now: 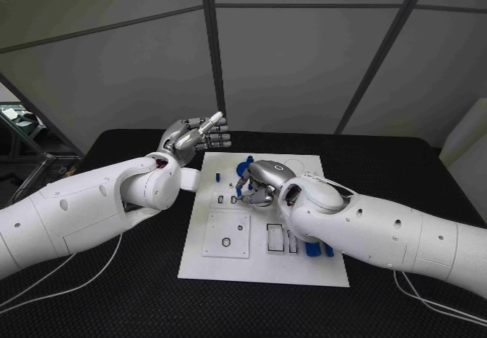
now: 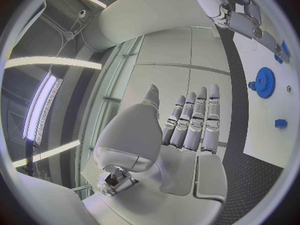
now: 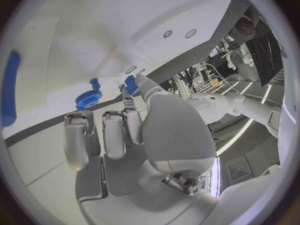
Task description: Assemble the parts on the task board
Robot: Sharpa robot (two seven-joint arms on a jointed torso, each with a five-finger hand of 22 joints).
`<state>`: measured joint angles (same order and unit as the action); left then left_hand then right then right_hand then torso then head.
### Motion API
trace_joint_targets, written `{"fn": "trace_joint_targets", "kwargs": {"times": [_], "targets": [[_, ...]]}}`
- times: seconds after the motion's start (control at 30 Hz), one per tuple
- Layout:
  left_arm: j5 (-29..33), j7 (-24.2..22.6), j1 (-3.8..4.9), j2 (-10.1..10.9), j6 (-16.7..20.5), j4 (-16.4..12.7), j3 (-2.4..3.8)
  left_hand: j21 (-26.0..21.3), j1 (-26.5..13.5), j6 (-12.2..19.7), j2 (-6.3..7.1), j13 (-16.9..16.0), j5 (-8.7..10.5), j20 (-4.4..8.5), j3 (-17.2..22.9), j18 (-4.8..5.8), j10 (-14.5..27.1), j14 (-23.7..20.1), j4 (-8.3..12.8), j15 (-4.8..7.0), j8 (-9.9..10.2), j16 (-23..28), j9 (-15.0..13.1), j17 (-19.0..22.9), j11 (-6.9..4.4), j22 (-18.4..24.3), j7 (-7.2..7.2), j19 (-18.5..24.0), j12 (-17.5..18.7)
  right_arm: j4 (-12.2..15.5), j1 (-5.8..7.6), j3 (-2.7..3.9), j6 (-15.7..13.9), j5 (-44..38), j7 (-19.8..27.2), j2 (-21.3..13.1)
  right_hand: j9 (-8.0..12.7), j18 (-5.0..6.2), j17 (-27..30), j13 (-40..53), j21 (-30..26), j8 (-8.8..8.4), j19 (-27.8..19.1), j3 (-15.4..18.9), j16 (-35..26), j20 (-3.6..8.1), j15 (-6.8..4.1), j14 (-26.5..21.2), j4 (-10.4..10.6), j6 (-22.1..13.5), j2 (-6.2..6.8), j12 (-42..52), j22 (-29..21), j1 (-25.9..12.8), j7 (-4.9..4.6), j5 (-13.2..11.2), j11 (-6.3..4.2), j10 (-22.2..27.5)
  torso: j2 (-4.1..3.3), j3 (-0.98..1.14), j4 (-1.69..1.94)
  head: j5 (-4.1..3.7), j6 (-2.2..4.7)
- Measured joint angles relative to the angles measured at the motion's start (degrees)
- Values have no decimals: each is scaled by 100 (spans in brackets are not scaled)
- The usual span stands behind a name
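Left hand [image 1: 193, 137] is up off the desk [image 1: 406, 169] at 11 o'clock, fingers spread, holding nothing. Right hand [image 1: 259, 184] is above the task board [image 1: 233, 267], pinching a small blue part [image 3: 130, 84].

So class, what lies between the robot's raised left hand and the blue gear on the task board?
In the left wrist view, only black table and bare white task board separate the left hand from the blue gear.

Blue parts [image 1: 245, 169], white board [image 1: 259, 271], blk table [image 1: 122, 296].

white task board [image 1: 266, 271], blue parts [image 1: 245, 169] on it
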<state>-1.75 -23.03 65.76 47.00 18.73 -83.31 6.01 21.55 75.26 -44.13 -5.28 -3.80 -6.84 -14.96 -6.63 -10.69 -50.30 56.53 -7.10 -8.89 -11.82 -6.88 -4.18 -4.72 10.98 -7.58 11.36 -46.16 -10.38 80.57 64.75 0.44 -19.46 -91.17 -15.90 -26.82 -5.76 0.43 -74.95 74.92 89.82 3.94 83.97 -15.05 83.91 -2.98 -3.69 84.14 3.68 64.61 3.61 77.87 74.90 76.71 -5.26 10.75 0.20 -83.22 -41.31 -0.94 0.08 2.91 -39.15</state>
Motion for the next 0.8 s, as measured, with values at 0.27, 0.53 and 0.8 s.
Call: {"fn": "trace_joint_targets", "kwargs": {"times": [0.27, 0.53, 0.8], "targets": [[0, 3, 0, -13, -5, 8, 0, 0, 0, 0, 0, 0, 0, 0, 0, 0, 0, 0, 0, 0, 0, 0, 0, 0, 0, 0, 0, 0, 0, -42, -50, -8, 85, -39, -35, 44, 4, 0, 1, 0, 0, 22, 0, 0, 0, 0, 0, 0, 0, 0, 30, 0, 0, -29, 0, 0, 0, 0, 1, 0, -3, 20, -17], [0, 5, -1, -16, -11, 17, 0, 0, 0, 0, 0, 0, 0, 0, 0, 0, 0, 0, 0, 0, 0, 0, 0, 0, 0, -1, 0, 0, 0, -93, -74, -9, 157, -54, -50, 64, 10, 0, 1, 0, 0, 22, 0, 1, 0, 0, 0, 0, 0, 12, 38, 0, 0, -69, 13, 22, 0, 0, 2, 0, -3, 33, -25], [0, 7, -1, -26, -19, 28, 0, 0, 0, 0, 0, 0, 0, 0, 0, 0, 0, 0, 0, 0, 0, 0, 0, 0, 0, -1, 0, 0, 0, -107, -102, -5, 196, -61, -56, 90, 13, 0, 2, 0, 0, 19, 0, 1, 0, 0, 0, 0, 1, 19, 38, 0, 0, -98, 21, 22, 0, 0, 2, 2, -3, 43, -31]]}}
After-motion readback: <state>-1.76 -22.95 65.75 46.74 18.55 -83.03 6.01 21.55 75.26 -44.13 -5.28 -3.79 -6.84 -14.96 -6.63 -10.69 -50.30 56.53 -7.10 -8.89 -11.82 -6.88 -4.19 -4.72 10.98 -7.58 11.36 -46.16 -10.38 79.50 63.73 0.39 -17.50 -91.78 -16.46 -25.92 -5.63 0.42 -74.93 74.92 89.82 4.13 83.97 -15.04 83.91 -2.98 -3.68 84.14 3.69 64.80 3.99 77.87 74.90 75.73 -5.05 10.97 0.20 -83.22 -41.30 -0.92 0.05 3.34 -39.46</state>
